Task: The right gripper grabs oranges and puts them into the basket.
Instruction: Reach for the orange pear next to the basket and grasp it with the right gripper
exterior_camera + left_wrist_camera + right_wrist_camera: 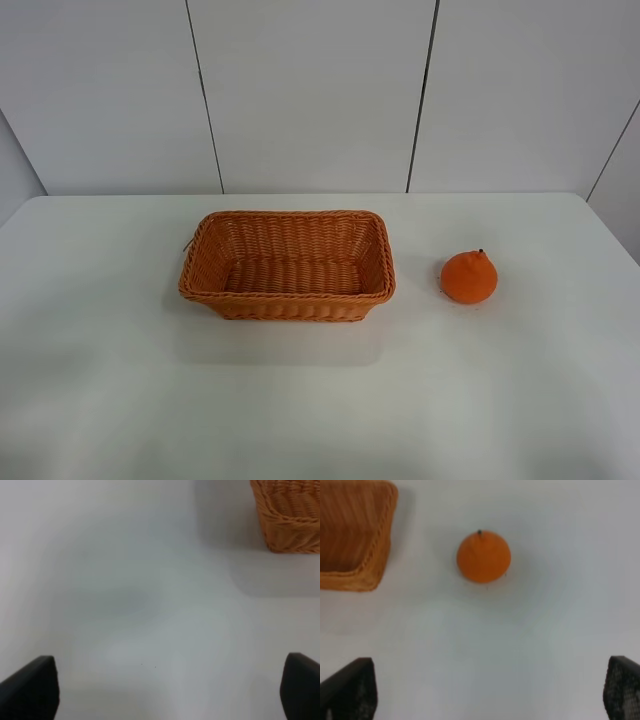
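An orange with a knobby top and dark stem sits on the white table, to the right of the woven basket. The basket is empty. Neither arm shows in the exterior view. In the right wrist view the orange lies ahead of my right gripper, whose two black fingertips stand wide apart and hold nothing; the basket's corner shows beside it. My left gripper is also open and empty over bare table, with a basket corner ahead.
The white table runs to a back edge against a white panelled wall. Nothing else stands on the table.
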Motion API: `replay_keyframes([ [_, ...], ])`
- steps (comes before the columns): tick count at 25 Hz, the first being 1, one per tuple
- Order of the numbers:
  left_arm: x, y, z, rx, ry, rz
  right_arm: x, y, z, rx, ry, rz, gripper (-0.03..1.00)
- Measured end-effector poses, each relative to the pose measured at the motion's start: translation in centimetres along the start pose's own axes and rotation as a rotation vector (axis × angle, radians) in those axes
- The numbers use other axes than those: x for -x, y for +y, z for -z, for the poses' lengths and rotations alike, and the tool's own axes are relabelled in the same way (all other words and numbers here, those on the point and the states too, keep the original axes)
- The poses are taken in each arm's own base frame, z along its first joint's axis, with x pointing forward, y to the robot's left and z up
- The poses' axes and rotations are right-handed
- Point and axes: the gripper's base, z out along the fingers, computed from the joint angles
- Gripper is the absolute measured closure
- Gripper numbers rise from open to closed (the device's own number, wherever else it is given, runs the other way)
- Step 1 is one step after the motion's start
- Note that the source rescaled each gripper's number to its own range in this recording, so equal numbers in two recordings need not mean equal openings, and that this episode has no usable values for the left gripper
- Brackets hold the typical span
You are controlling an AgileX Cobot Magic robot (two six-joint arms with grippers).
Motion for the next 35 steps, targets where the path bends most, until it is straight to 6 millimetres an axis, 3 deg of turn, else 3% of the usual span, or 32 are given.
replay_keyframes([
  [5, 0.0, 0.0, 0.0, 0.000, 0.000, 0.000, 5.7, -0.3, -6.1, -0.007, 0.206, -0.016, -0.03],
  [8, 0.0, 0.0, 0.0, 0.000, 0.000, 0.000, 8.4, -0.6, -11.1, -0.010, 0.332, -0.026, -0.03],
  [11, 0.0, 0.0, 0.0, 0.000, 0.000, 0.000, 10.3, -0.9, -16.0, -0.012, 0.444, -0.032, -0.03],
  [12, 0.0, 0.0, 0.0, 0.000, 0.000, 0.000, 10.3, -0.9, -16.0, -0.012, 0.444, -0.032, -0.03],
  [13, 0.0, 0.0, 0.0, 0.000, 0.000, 0.000, 11.0, -0.9, -17.3, -0.012, 0.466, -0.032, -0.03],
  [14, 0.0, 0.0, 0.0, 0.000, 0.000, 0.000, 11.8, -1.2, -20.5, -0.015, 0.532, -0.032, -0.03],
  [16, 0.0, 0.0, 0.0, 0.000, 0.000, 0.000, 12.7, -1.3, -23.0, -0.013, 0.564, -0.026, -0.03],
  [18, 0.0, 0.0, 0.0, 0.000, 0.000, 0.000, 13.1, -1.0, -25.4, -0.003, 0.591, -0.004, -0.03],
  [23, 0.0, 0.0, 0.0, 0.000, 0.000, 0.000, 13.1, 0.8, -28.7, 0.022, 0.627, 0.046, -0.03],
  [35, 0.0, 0.0, 0.0, 0.000, 0.000, 0.000, 9.8, 0.0, -35.3, -0.026, 0.684, 0.057, -0.03],
])
